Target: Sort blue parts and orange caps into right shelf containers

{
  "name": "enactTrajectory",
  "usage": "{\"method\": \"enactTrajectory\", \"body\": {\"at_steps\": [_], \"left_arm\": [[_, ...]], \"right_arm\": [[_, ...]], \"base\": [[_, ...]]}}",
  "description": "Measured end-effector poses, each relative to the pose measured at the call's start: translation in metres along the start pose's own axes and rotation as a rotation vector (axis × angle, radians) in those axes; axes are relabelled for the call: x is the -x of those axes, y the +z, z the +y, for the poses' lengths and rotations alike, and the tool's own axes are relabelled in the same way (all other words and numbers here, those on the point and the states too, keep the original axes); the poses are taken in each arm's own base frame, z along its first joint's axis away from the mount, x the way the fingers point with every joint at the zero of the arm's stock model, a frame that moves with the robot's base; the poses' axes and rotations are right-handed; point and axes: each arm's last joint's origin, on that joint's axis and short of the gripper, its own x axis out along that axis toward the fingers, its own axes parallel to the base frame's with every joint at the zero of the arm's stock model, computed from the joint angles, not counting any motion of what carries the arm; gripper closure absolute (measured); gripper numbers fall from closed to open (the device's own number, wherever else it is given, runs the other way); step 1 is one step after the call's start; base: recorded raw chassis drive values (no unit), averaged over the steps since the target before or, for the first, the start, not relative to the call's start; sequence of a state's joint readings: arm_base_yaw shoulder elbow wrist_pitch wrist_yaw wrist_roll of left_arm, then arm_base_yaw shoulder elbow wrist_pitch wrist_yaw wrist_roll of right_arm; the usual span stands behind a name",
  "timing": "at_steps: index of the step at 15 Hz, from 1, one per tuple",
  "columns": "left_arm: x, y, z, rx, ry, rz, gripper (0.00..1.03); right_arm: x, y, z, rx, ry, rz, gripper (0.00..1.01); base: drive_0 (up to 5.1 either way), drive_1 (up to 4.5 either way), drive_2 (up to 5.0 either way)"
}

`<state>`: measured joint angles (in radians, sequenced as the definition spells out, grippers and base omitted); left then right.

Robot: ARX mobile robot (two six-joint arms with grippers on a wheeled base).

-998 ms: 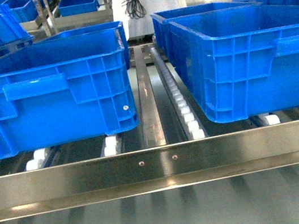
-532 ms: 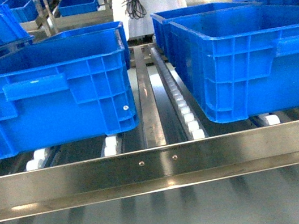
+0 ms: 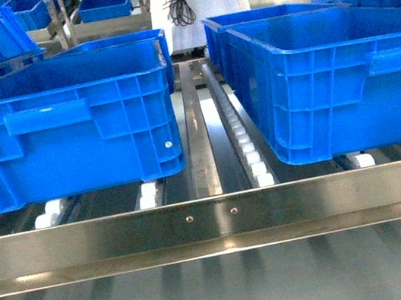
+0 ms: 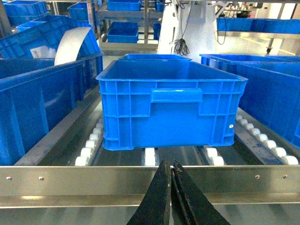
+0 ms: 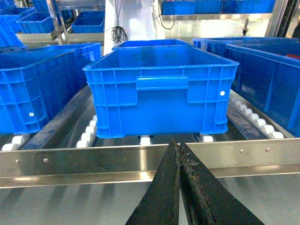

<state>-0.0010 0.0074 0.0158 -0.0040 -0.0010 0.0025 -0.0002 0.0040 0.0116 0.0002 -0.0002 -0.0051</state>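
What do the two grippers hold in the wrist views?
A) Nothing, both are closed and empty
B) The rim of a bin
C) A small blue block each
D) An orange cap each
A: the left gripper and the right gripper each show fingers pressed together with nothing between them, in front of the shelf rail.

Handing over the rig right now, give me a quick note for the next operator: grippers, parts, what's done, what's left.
Left gripper: shut, empty, just short of the shelf rail.
Right gripper: shut, empty, same pose at the rail.
Left bin and right bin sit on the rollers, side by side with a gap between.
No blue parts in any view, but what look like orange caps show in the bin at the right edge of the right wrist view; bin floors are hidden from here.
Done: cannot tell.
Left: find the parts, then sort.
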Motion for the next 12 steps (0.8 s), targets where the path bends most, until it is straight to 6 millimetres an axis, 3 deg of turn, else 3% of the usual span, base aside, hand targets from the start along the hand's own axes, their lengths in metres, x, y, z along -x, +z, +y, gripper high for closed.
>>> {"method": "enactTrajectory", "body": {"at_steps": [3,4,9,12], "left_arm": [[0.0,0.0,0.0,0.001,0.0,0.0,1.01],[0.0,0.0,0.0,0.001,0.0,0.0,0.71],[0.0,0.0,0.0,0.0,0.0,0.0,0.03],[0.0,0.0,0.0,0.001,0.0,0.0,0.05]], "right_arm": [[0.0,-0.0005,0.0,-0.001,0.0,0.005,0.99],[0.0,-0.0005,0.0,-0.002,0.0,0.006,0.69],[0.0,-0.0005,0.0,-0.003,0.0,0.006,0.01],[0.0,-0.0005,0.0,-0.005,0.0,0.006,0.03]], "base": [[0.0,0.0,0.0],[0.0,0.0,0.0],[0.0,0.0,0.0],[0.0,0.0,0.0]]}}
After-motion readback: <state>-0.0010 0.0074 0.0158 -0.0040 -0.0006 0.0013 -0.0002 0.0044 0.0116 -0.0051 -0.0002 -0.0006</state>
